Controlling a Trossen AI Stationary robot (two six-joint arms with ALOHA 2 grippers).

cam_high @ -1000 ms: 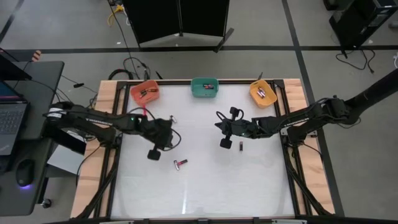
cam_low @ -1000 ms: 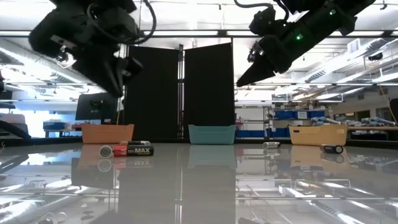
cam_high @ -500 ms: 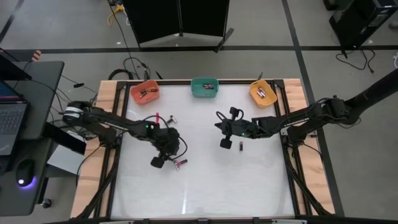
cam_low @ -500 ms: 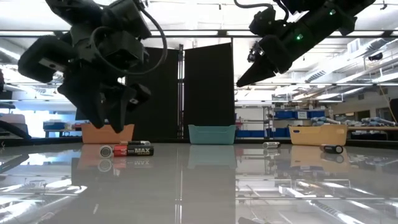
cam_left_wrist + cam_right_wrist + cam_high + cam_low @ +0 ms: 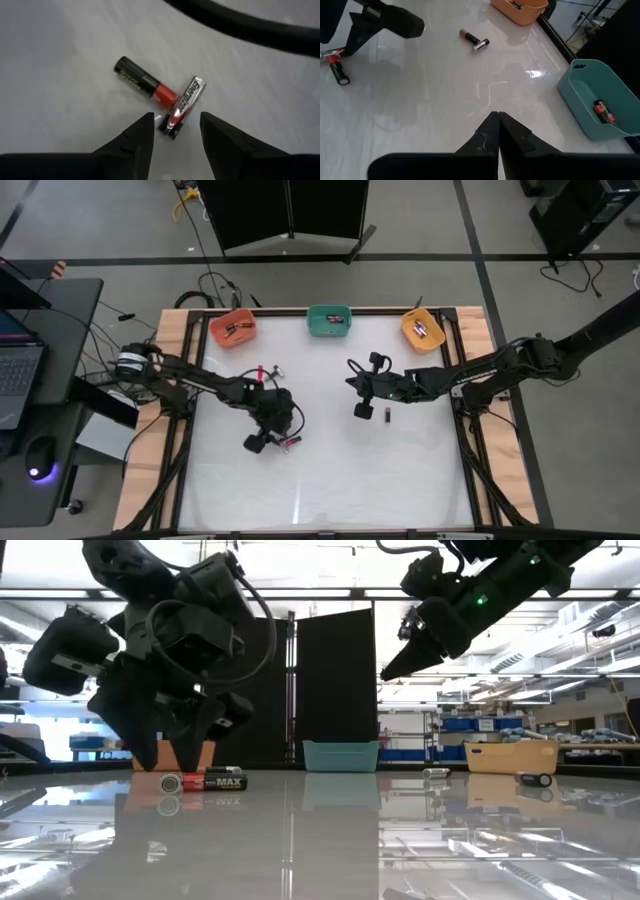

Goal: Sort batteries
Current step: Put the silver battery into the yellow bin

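Observation:
Two batteries lie touching on the white table: a black-and-red one and a silver-and-red one, also seen in the high view. My left gripper stands open low over them, slanting down. One end of the silver-and-red battery lies between its fingertips, apart from both. My right gripper is shut and hangs above the table's middle, holding nothing. A small dark battery lies beside it. Two more batteries lie near the orange bin.
Three bins stand along the far edge: orange, teal with two batteries inside, and yellow. The near half of the table is bare white surface. A cable loops over my left wrist.
My left gripper has come down and moved toward the near edge and a little to the right, over the pair of batteries. It has tipped more steeply downward and opened its fingers. The batteries have not moved.

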